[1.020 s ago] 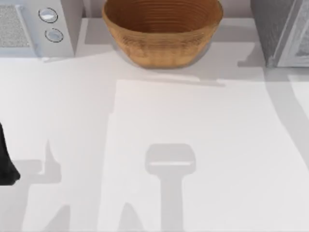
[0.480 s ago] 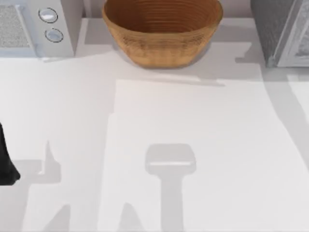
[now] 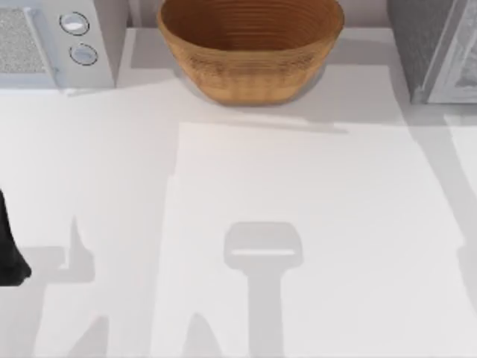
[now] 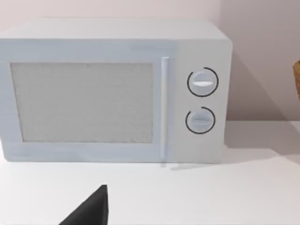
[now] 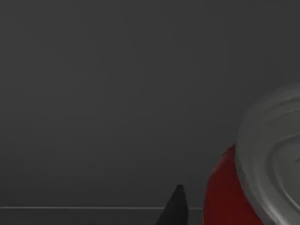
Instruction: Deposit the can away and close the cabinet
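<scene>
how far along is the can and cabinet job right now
The red can sits close against the right gripper in the right wrist view, before a dark grey surface, so stowing seems under way. Whether it is released or the cabinet closed cannot be told. The left arm is parked at the table's left edge.

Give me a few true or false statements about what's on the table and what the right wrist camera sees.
1. A woven basket sits at the table's far edge, middle. True.
2. The microwave has three dials. False: two dials, one above the other.
3. The microwave door is shut. True.
4. A blue can lies in the basket. False: the basket is empty; a red can with a silver top shows in the right wrist view.
5. The right wrist view shows the red can before a dark grey surface. True.
</scene>
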Action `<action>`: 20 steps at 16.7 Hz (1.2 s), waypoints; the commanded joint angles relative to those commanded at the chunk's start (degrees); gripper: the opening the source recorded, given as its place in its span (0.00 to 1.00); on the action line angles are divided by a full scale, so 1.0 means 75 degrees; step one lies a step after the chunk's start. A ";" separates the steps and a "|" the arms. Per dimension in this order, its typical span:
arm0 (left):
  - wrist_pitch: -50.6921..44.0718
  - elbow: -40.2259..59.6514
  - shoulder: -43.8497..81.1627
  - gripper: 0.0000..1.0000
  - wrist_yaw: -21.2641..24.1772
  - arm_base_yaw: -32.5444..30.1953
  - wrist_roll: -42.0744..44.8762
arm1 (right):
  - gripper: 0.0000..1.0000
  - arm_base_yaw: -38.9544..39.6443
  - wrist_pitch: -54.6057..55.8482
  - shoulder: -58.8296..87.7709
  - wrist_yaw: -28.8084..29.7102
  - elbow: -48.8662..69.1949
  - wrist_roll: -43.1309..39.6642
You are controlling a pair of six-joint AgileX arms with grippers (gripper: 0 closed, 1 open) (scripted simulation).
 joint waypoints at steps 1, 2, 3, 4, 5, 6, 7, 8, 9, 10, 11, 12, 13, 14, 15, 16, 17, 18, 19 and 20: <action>0.0000 0.0000 0.0000 1.00 0.0000 0.0000 0.0000 | 0.00 -0.0044 -0.0150 0.0431 -0.0042 0.0626 -0.0003; 0.0000 0.0000 0.0000 1.00 0.0000 0.0000 0.0000 | 0.00 -0.0090 -0.0298 0.0860 -0.0084 0.1246 -0.0007; 0.0000 0.0000 0.0000 1.00 0.0000 0.0000 0.0000 | 0.00 -0.0136 -0.0442 0.1276 -0.0125 0.1843 -0.0013; 0.0000 0.0000 0.0000 1.00 0.0000 0.0000 0.0000 | 0.00 -0.0181 -0.0578 0.1671 -0.0163 0.2403 -0.0019; 0.0000 0.0000 0.0000 1.00 0.0000 0.0000 0.0000 | 0.00 -0.0225 -0.0704 0.2037 -0.0199 0.2913 -0.0026; 0.0000 0.0000 0.0000 1.00 0.0000 0.0000 0.0000 | 0.00 -0.0267 -0.0817 0.2361 -0.0232 0.3351 -0.0031; 0.0000 0.0000 0.0000 1.00 0.0000 0.0000 0.0000 | 0.00 -0.0305 -0.0915 0.2644 -0.0260 0.3718 -0.0036; 0.0000 0.0000 0.0000 1.00 0.0000 0.0000 0.0000 | 0.00 -0.0337 -0.0994 0.2870 -0.0282 0.3997 -0.0040; 0.0000 0.0000 0.0000 1.00 0.0000 0.0000 0.0000 | 0.00 -0.0363 -0.1053 0.3039 -0.0299 0.4197 -0.0042; 0.0000 0.0000 0.0000 1.00 0.0000 0.0000 0.0000 | 0.00 -0.0380 -0.1090 0.3143 -0.0310 0.4318 -0.0043; 0.0000 0.0000 0.0000 1.00 0.0000 0.0000 0.0000 | 0.00 -0.0385 -0.1100 0.3173 -0.0313 0.4353 -0.0044; 0.0000 0.0000 0.0000 1.00 0.0000 0.0000 0.0000 | 0.00 -0.0385 -0.1100 0.3173 -0.0313 0.4353 -0.0044; 0.0000 0.0000 0.0000 1.00 0.0000 0.0000 0.0000 | 0.00 -0.0385 -0.1100 0.3173 -0.0313 0.4353 -0.0044; 0.0000 0.0000 0.0000 1.00 0.0000 0.0000 0.0000 | 0.00 -0.0385 -0.1100 0.3173 -0.0313 0.4353 -0.0044; 0.0000 0.0000 0.0000 1.00 0.0000 0.0000 0.0000 | 0.00 -0.0385 -0.1100 0.3173 -0.0313 0.4353 -0.0044; 0.0000 0.0000 0.0000 1.00 0.0000 0.0000 0.0000 | 0.08 -0.0385 -0.1100 0.3173 -0.0313 0.4353 -0.0044; 0.0000 0.0000 0.0000 1.00 0.0000 0.0000 0.0000 | 0.15 -0.0385 -0.1100 0.3173 -0.0313 0.4353 -0.0044; 0.0000 0.0000 0.0000 1.00 0.0000 0.0000 0.0000 | 0.23 -0.0385 -0.1100 0.3173 -0.0313 0.4353 -0.0044; 0.0000 0.0000 0.0000 1.00 0.0000 0.0000 0.0000 | 0.30 -0.0385 -0.1100 0.3173 -0.0313 0.4353 -0.0044; 0.0000 0.0000 0.0000 1.00 0.0000 0.0000 0.0000 | 0.38 -0.0385 -0.1100 0.3173 -0.0313 0.4353 -0.0044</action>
